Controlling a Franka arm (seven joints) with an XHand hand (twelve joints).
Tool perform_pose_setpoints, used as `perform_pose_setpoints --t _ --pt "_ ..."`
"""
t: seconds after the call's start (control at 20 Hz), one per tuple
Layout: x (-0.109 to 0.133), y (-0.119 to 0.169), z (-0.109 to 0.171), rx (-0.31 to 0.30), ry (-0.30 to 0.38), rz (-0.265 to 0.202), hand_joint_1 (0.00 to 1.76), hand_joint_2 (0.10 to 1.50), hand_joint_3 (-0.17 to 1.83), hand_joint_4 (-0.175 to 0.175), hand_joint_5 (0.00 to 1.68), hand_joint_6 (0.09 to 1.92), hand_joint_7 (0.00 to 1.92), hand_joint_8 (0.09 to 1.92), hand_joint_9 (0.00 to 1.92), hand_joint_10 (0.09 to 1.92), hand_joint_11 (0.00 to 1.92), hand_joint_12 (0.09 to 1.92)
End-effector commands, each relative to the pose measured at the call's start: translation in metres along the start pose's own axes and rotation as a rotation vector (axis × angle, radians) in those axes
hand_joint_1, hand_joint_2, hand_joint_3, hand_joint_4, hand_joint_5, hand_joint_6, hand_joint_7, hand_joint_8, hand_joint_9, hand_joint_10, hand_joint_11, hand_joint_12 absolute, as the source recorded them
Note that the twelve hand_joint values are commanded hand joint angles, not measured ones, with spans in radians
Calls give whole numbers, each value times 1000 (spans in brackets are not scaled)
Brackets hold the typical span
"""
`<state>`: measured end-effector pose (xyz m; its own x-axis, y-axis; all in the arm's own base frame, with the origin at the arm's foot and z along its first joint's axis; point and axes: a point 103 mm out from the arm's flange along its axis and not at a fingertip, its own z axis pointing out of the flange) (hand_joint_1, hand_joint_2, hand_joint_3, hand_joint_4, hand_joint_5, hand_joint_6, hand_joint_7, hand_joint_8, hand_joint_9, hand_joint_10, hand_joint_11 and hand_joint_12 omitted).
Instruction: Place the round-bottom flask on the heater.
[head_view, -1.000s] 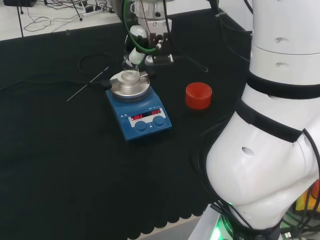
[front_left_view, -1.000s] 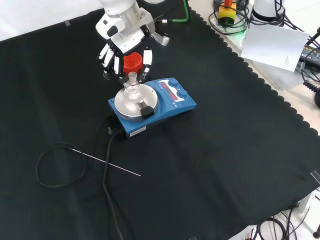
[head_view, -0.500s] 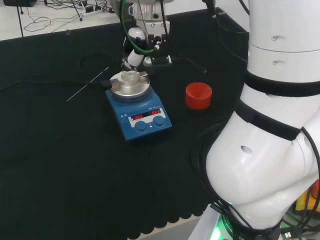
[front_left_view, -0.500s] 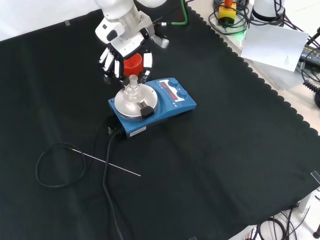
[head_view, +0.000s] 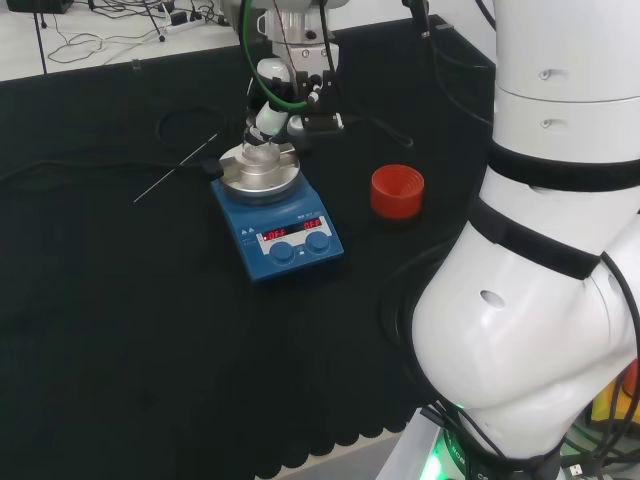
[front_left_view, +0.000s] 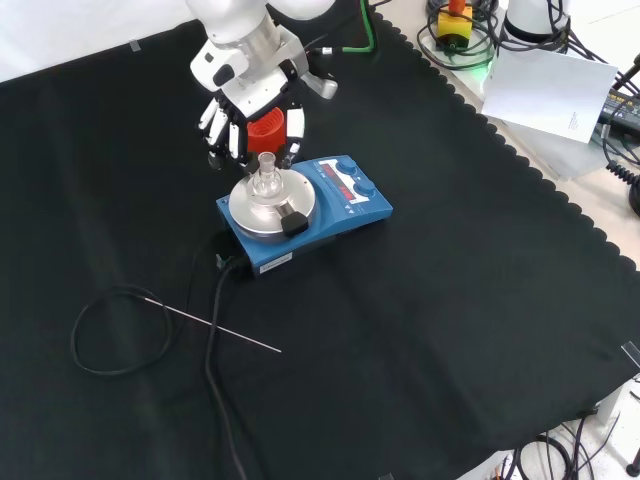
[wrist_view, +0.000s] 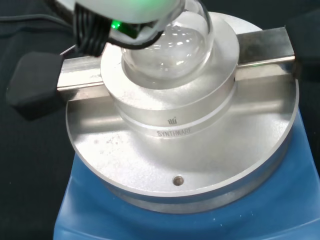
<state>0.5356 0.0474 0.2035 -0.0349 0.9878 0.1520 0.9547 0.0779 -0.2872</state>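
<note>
**Flask sitting on the heater, hand still holding it**

Nearest in the front view there's loads of bare black cloth on the bench, just a thin metal rod and a looped black cable lying at the left. Cloth's scalloped edge runs down the right side, with cables and a sheet of paper past it.

Mid-bench is the blue heater, and the round-bottom flask sits in the metal block on top, bulb down, neck straight up, so its long axis is vertical. Wrist view shows the bulb seated in the round recess.

Just beyond it the hand hovers with fingers closed in around the flask's neck, still holding it. The red ring stand sits right of the heater in the head view, apart from it.
</note>
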Motion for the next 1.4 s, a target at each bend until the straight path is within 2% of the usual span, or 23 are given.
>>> perform_pose_setpoints --t 0.05,0.15,0.2,0.3,0.75,1.15,1.35,1.4 --pt "-4 0 2 6 29 -14 1053 796 560 175 1072 979 403 703 601 607 363 1334" --pt "-3 -1 2 5 28 -17 924 778 501 42 1011 860 366 712 569 627 345 1340" --pt "-3 -1 1 5 28 -18 886 754 505 3 981 823 352 713 558 633 336 1341" --pt "-2 -3 1 2 15 -27 849 717 519 -25 921 792 332 713 542 640 323 1346" --pt "2 -9 -3 -26 0 -36 819 669 535 -22 798 772 307 709 516 646 296 1352" --pt "-3 -39 -27 -68 -1 -24 811 665 535 -23 753 768 300 706 509 648 288 1357" --pt "-1 -52 -32 -81 -8 -20 808 666 536 -23 749 771 301 706 508 650 286 1359" --pt "7 -55 -33 -80 -20 -19 808 667 537 -23 749 771 303 706 509 651 286 1360"
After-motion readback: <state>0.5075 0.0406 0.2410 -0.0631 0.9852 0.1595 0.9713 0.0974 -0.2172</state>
